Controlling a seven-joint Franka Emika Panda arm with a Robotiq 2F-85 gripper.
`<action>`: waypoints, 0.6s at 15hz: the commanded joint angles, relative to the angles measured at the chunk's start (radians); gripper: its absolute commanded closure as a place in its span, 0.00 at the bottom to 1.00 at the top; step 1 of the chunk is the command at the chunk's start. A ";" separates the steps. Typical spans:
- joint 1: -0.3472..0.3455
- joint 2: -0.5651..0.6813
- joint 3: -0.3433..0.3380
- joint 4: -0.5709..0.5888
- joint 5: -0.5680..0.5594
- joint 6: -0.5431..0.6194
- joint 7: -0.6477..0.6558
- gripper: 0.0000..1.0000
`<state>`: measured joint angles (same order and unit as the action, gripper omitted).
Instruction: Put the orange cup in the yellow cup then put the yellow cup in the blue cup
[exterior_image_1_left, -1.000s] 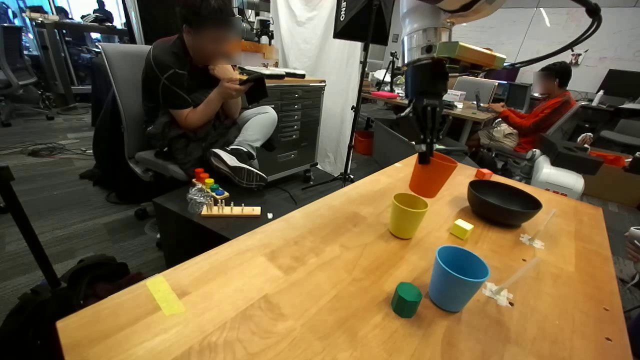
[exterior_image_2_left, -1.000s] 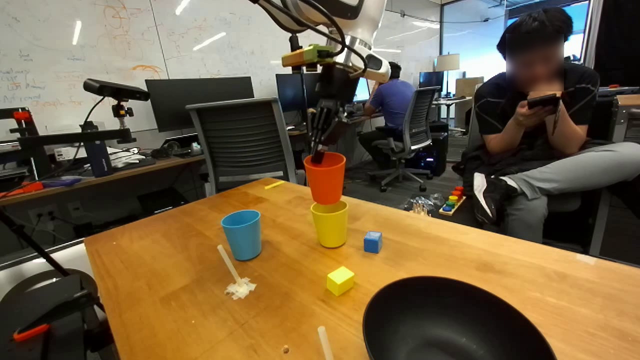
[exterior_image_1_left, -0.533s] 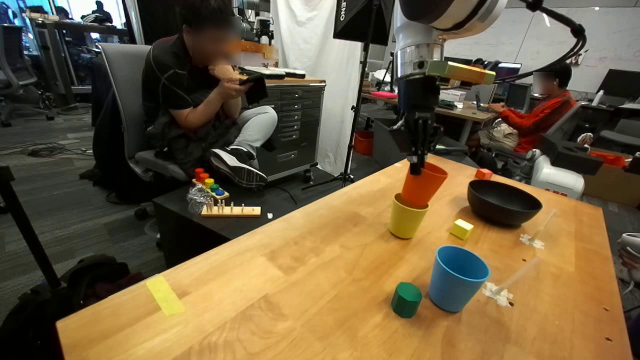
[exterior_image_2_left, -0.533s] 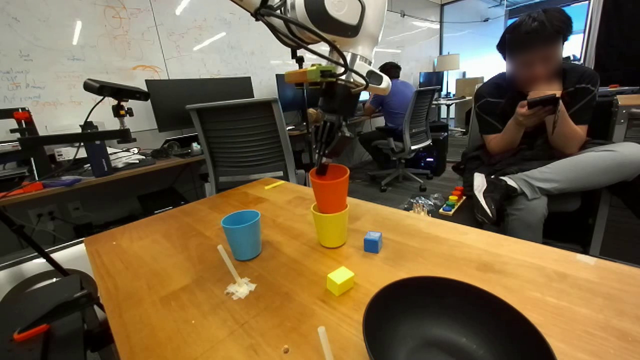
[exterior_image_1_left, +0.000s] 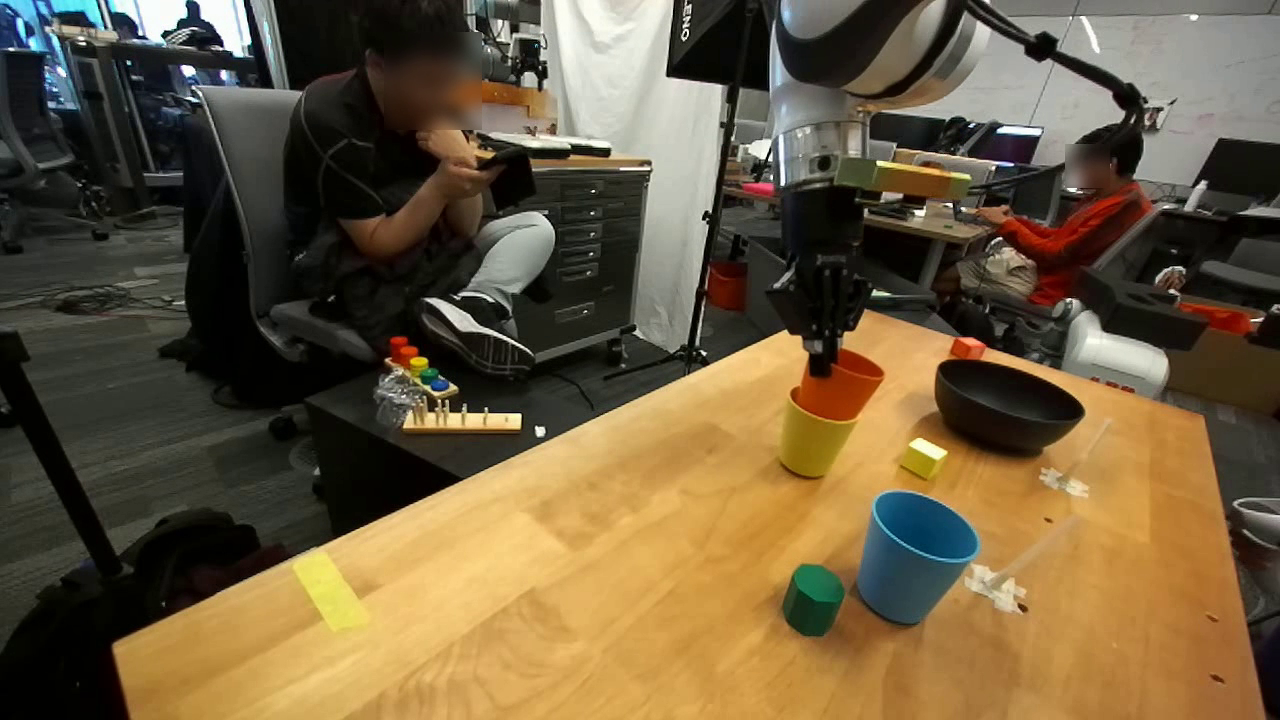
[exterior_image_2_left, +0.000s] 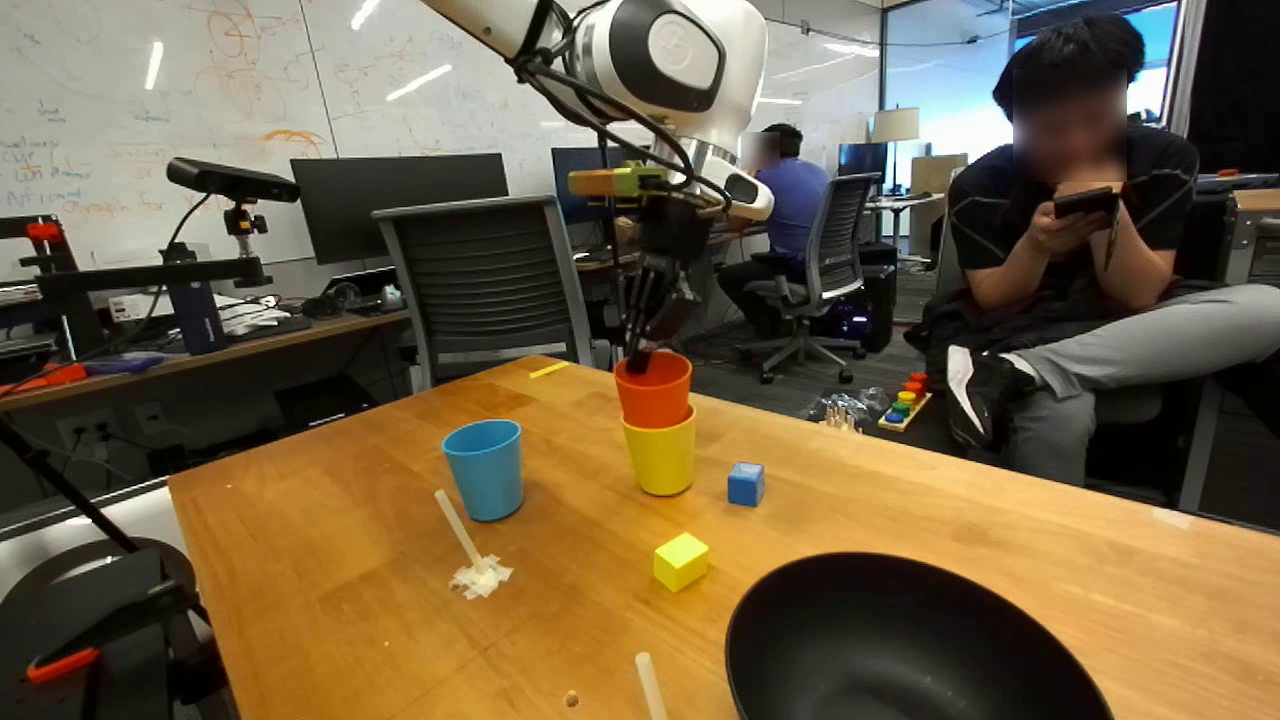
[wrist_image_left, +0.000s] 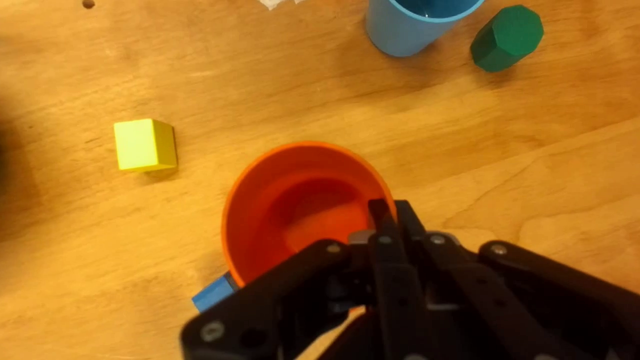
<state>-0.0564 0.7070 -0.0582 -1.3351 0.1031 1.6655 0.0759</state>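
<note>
My gripper (exterior_image_1_left: 822, 362) is shut on the rim of the orange cup (exterior_image_1_left: 848, 388). In the wrist view, one fingertip of the gripper (wrist_image_left: 393, 206) is inside the orange cup (wrist_image_left: 300, 210) and one is outside. The orange cup's lower part is inside the yellow cup (exterior_image_1_left: 815, 445); its upper part sticks out, tilted in an exterior view. The yellow cup (exterior_image_2_left: 662, 458) stands upright on the table and is hidden in the wrist view. The blue cup (exterior_image_1_left: 915, 560) stands upright and apart; it also shows in the wrist view (wrist_image_left: 405, 32).
A green block (exterior_image_1_left: 813, 600) stands beside the blue cup. A yellow block (exterior_image_2_left: 681, 562), a small blue block (exterior_image_2_left: 746, 484) and a black bowl (exterior_image_1_left: 1008, 410) are near the yellow cup. A clear stick (exterior_image_2_left: 460, 530) is taped at a slant near the blue cup. An orange block (exterior_image_1_left: 967, 348) lies behind the bowl.
My gripper has moved down with the orange cup, from above the yellow cup to partly inside it. The yellow and blue cups have not moved.
</note>
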 joint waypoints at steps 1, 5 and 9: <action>0.001 0.037 -0.001 0.023 -0.023 0.012 0.016 0.99; -0.005 0.083 -0.011 0.045 -0.034 0.010 0.028 0.97; -0.006 0.112 -0.014 0.076 -0.036 0.009 0.050 0.53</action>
<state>-0.0630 0.7817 -0.0678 -1.3099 0.0845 1.6799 0.0986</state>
